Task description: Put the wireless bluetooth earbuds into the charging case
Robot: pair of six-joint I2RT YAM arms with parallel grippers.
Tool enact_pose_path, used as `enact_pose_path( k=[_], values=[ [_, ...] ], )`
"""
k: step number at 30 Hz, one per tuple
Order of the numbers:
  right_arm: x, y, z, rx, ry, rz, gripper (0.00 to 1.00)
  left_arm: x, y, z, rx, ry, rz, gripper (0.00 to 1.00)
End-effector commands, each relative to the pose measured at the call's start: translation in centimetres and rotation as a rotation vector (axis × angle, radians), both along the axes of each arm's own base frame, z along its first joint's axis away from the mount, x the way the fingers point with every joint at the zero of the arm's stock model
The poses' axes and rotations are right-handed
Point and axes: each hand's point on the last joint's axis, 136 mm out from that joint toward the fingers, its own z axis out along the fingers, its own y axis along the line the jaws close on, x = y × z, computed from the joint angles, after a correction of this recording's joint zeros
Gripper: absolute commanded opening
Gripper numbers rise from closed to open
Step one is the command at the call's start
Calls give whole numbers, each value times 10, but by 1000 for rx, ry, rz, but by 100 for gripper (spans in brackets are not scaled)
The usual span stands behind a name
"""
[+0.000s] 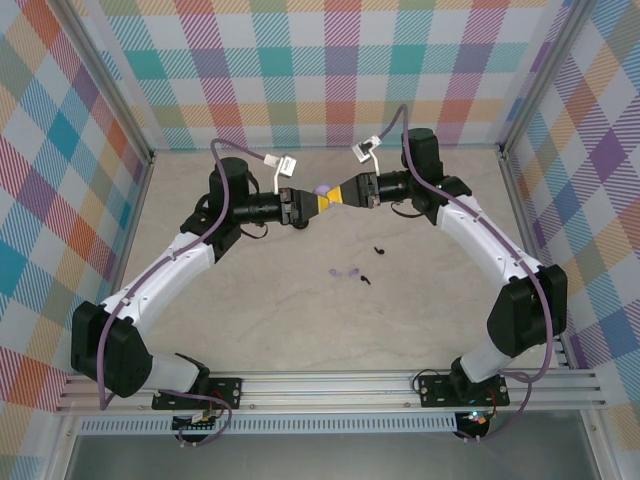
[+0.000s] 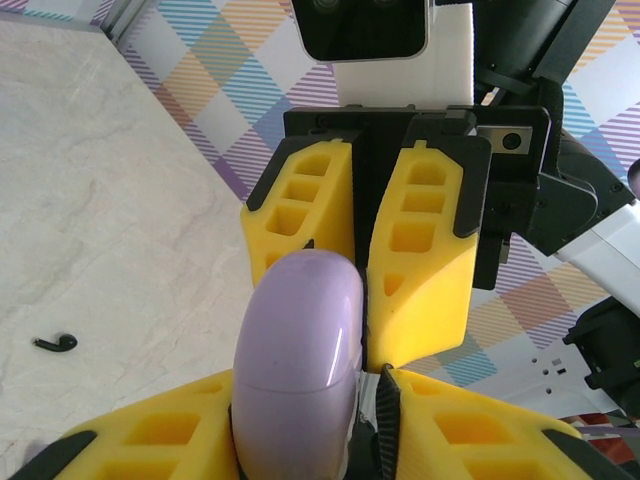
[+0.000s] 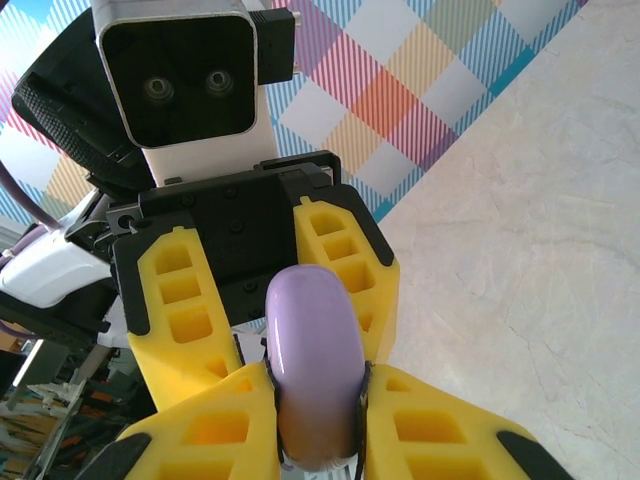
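A pale lilac charging case (image 1: 322,189) hangs in the air at the back middle, between both grippers. My right gripper (image 3: 317,370) is shut on the case (image 3: 312,340), with both pads pressed on its sides. My left gripper (image 2: 312,375) faces it from the other side with its jaws around the same case (image 2: 300,350). One finger touches the case and a thin gap shows at the other pad. Two lilac earbuds (image 1: 347,271) and two black earbuds (image 1: 378,249) (image 1: 365,279) lie on the table below. One black earbud (image 2: 55,343) shows in the left wrist view.
The marble-look table (image 1: 260,300) is boxed in by checked walls (image 1: 320,70) and metal frame posts. Both arms arch inward from the near rail (image 1: 330,385).
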Motion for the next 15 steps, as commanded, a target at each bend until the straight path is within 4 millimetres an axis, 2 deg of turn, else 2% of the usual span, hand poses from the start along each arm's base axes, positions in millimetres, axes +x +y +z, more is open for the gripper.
enact_pose_path(
  k=[1, 12, 15],
  values=[
    [-12, 2, 16, 26, -50, 48, 17, -6, -6, 13, -12, -37, -30, 36],
    [-26, 2, 10, -4, -53, 99, 18, -5, -6, 18, -18, -45, -24, 38],
    [-29, 2, 10, -7, -52, 109, 19, -6, -6, 19, -20, -48, -30, 36]
  ],
)
